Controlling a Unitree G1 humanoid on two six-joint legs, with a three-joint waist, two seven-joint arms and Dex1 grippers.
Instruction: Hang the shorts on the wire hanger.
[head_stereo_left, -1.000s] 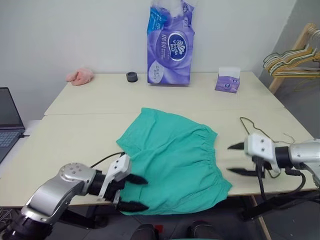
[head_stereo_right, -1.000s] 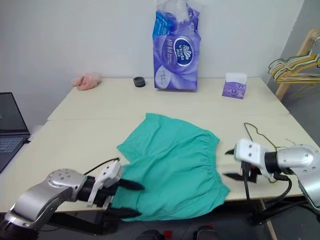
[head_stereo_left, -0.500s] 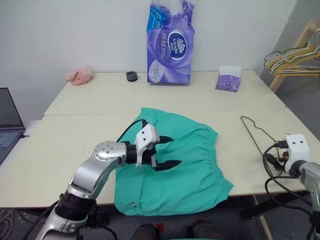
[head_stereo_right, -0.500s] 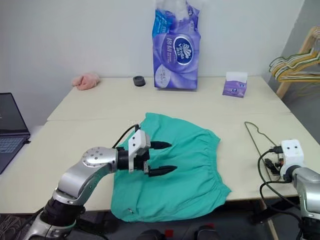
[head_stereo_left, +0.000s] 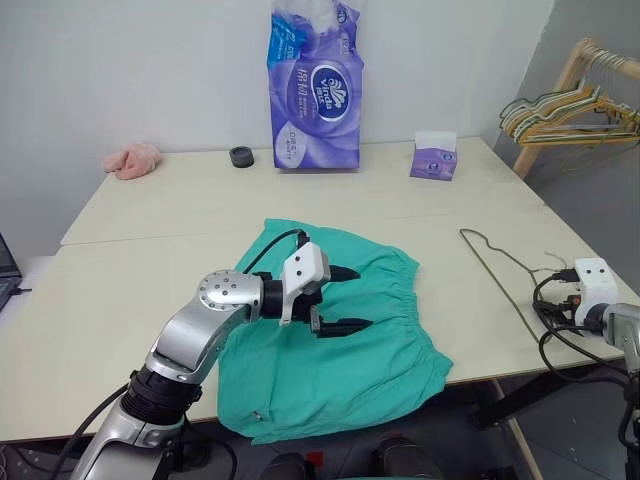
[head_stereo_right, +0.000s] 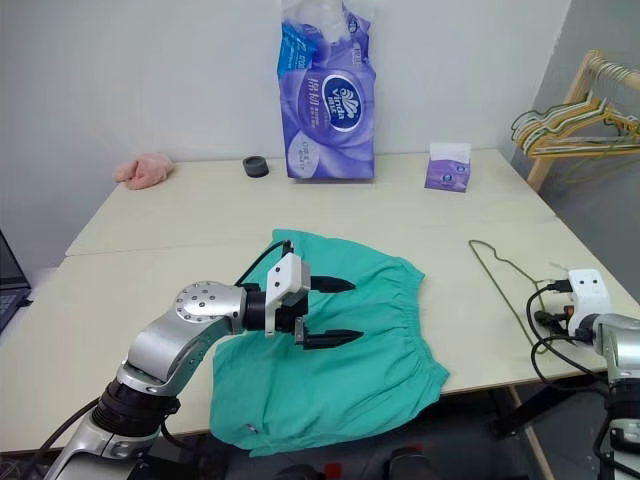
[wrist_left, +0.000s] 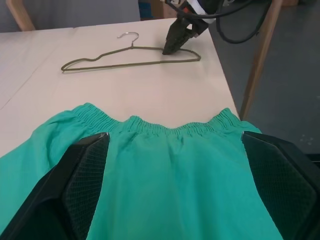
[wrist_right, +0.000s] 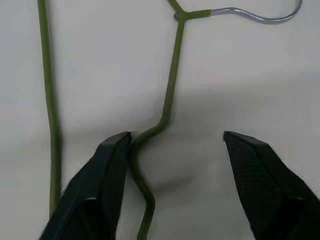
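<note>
shorts (head_stereo_left: 335, 340) flat on counter (head_stereo_left: 140, 270) near edge, wire hanger (head_stereo_left: 500, 280) lying to their right. left tool (head_stereo_left: 342, 298) wide open over shorts, empty. right tool (wrist_right: 172, 150) open on hanger wire, one finger touching.

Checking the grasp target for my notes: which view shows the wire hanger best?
The left wrist view: the whole wire hanger lies flat on the table, hook and triangle visible, beyond the shorts. The right wrist view shows its neck and hook up close, with part of a shoulder and the bottom bar; the eye views show a thin outline near the table's right edge.
</note>
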